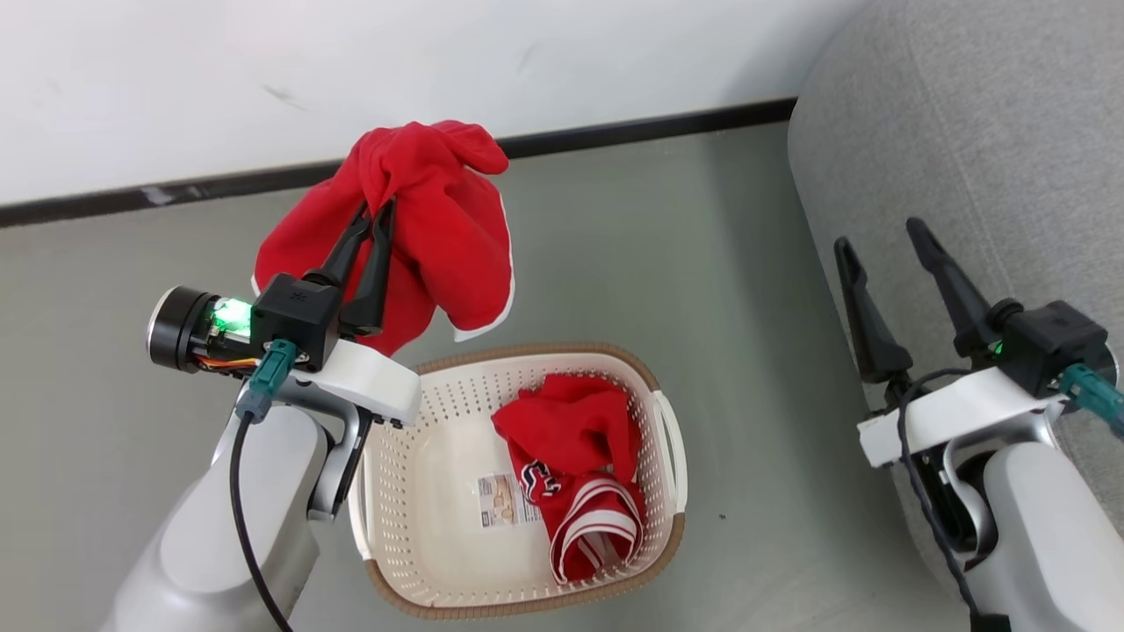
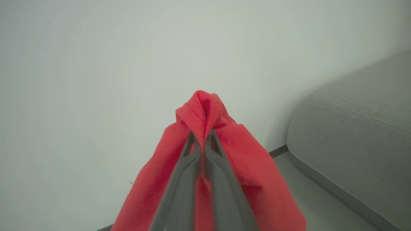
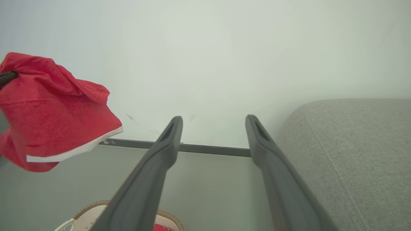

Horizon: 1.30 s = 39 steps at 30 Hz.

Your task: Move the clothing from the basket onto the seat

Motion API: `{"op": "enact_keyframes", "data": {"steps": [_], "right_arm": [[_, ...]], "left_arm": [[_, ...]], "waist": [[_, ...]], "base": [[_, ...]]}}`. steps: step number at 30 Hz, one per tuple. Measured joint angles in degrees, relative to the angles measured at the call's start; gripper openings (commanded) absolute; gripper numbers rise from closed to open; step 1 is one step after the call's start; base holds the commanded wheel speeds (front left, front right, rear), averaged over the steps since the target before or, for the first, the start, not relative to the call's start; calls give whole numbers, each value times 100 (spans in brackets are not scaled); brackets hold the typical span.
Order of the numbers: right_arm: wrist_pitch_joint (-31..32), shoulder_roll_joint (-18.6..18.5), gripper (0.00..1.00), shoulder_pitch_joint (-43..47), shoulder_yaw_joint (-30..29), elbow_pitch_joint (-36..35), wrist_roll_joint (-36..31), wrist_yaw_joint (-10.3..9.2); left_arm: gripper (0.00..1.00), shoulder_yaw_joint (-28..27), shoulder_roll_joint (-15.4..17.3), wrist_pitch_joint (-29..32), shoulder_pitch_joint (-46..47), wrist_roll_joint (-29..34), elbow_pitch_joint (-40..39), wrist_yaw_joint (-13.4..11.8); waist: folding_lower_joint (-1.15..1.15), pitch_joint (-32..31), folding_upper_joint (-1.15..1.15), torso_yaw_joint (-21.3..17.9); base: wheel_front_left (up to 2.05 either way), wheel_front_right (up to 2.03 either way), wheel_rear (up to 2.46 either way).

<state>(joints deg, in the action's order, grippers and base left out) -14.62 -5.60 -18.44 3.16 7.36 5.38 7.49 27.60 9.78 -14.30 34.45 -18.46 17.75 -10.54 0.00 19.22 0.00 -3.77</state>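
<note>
Gripping white-trimmed red garment (image 1: 448,219) in left gripper (image 1: 378,206) clear of laundry basket (image 1: 527,355); holding right gripper (image 1: 878,237) wide beside sofa (image 1: 983,132)

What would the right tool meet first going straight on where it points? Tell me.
Probably the wall, just above the dark baseboard: that shows between the fingers of the open right tool. The sofa stands off to its right, out of that line. Depth is hard to judge.

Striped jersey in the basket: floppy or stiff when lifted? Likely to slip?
Probably floppy: the striped jersey lies crumpled in the basket. Likely drapes like the plain red garment hanging limp from the left hand. A pinch on a fold should hold.
</note>
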Motion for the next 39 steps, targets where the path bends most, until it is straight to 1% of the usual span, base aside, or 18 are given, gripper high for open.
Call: {"op": "enact_keyframes", "data": {"steps": [4, 10, 17, 22, 23, 28, 35, 39], "right_arm": [[0, -47, 100, 126, 156, 7, 48, 0], [0, -166, 100, 294, 376, 42, 82, 0], [0, -241, 100, 439, 736, 85, 233, 0], [0, -324, 100, 445, 1222, 97, 296, 0], [0, -324, 100, 445, 1222, 97, 296, 0], [0, -468, 100, 443, 1868, 101, 316, 1], [0, -611, 100, 345, 2614, 204, 283, 1], [0, -701, 100, 89, 2850, 240, 160, 0]], "left_arm": [[0, 34, 69, 1, -1, -29, -82, 155], [0, 59, 151, 115, -7, -120, -182, 314], [0, 71, 168, 267, -213, -294, -281, 371], [0, 105, 178, 342, -261, -323, -392, 442], [0, 105, 178, 342, -261, -323, -392, 442], [0, 176, 190, 426, -261, -323, -516, 504], [0, 318, 155, 621, -260, -341, -722, 594], [0, 407, 107, 725, -260, -363, -853, 619]], "waist": [[0, -229, 0, 0], [0, -561, 0, -2], [0, -915, 0, -5], [0, -1143, 0, -6], [0, -1143, 0, -6], [0, -1347, 0, 1], [0, -1576, 0, 24], [0, -1670, 0, 45]], "base": [[0, 0, 0], [0, 0, 0], [0, 0, 0], [0, 0, 0], [0, 0, 0], [0, 0, 0], [0, 0, 0], [0, 0, 0]]}}
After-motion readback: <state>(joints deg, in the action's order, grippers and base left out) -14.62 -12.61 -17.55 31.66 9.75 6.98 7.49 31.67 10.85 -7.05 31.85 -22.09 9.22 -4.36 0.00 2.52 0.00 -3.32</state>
